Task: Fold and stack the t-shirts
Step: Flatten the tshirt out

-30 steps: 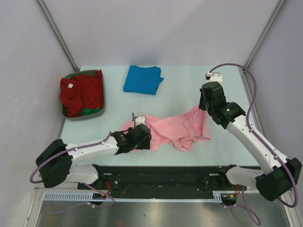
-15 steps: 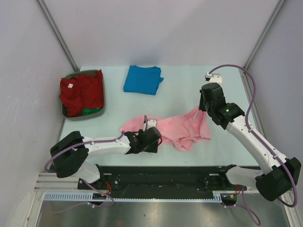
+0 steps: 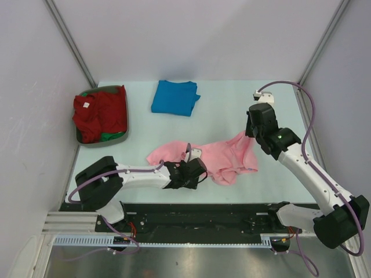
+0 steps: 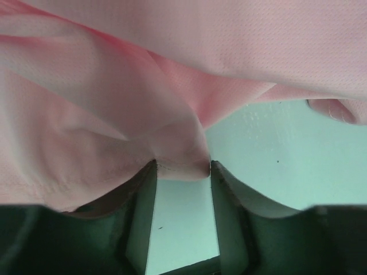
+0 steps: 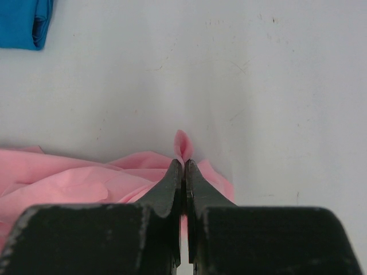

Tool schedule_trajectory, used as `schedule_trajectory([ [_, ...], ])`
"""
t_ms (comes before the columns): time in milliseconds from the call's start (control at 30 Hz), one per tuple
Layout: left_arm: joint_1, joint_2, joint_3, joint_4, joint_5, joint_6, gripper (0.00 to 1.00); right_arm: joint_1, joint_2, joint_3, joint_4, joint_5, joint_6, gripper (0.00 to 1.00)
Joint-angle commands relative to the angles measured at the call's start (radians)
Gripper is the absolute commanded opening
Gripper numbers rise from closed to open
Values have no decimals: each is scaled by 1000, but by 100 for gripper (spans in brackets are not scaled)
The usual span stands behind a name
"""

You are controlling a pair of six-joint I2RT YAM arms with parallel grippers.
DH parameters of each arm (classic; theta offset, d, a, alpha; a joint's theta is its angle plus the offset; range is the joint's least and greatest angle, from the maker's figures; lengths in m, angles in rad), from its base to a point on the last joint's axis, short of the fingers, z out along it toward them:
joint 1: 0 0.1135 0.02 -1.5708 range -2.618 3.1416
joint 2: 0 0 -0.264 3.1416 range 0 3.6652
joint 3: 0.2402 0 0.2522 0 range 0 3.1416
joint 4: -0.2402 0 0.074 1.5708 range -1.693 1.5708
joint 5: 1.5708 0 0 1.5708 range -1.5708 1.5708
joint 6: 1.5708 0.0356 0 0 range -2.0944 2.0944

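Pink t-shirt (image 3: 232, 155) in right tool, left tool (image 4: 182, 167) closing on it

matt knit-cloth pink shirt (image 3: 232, 155), smooth table (image 3: 223, 113)

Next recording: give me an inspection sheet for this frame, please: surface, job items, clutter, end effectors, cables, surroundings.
Surface: pale green table, bare patches look clean.
Job's things: crumpled pink t-shirt mid-table; folded blue t-shirt at far edge; red garments heaped in dark tray, far left.
Clutter: nothing seen.
End effectors: left end effector closing on a pink fold; right end effector shut on a pink corner.
Cables: purple cables loop off both arms.
Surroundings: plain pale walls.
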Motion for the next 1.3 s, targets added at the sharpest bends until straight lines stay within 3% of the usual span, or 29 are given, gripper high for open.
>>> schedule_trajectory([
  [0,-9,28,20,21,-4,0,42,-8,-37,-9,30,-8,5,0],
  [67,-9,31,17,24,-3,-3,31,-13,-42,-15,32,-9,5,0],
  [100,-9,30,10,27,-3,-8,20,-13,-43,-15,33,-9,5,0],
  [167,-9,30,6,28,-3,-9,11,-15,-45,-17,32,-12,7,0],
  [200,-9,27,3,28,-3,-11,0,-15,-47,-17,32,-12,8,0],
  [333,-9,-44,4,-7,-13,-11,0,-15,-59,-17,35,-15,4,0],
  [467,-7,-221,79,-129,-46,37,0,-15,-97,-14,56,-46,-2,0],
  [600,-4,-409,252,-312,-127,90,0,-15,-189,0,122,-103,-22,0],
  [767,45,-645,409,-407,-178,199,0,-15,-355,69,156,-173,-70,0],
  [1000,46,-836,605,-388,-162,371,0,-13,-528,181,222,-382,-82,0],
  [1267,46,-1006,664,-265,35,466,0,-16,-582,446,213,-584,-53,0],
])
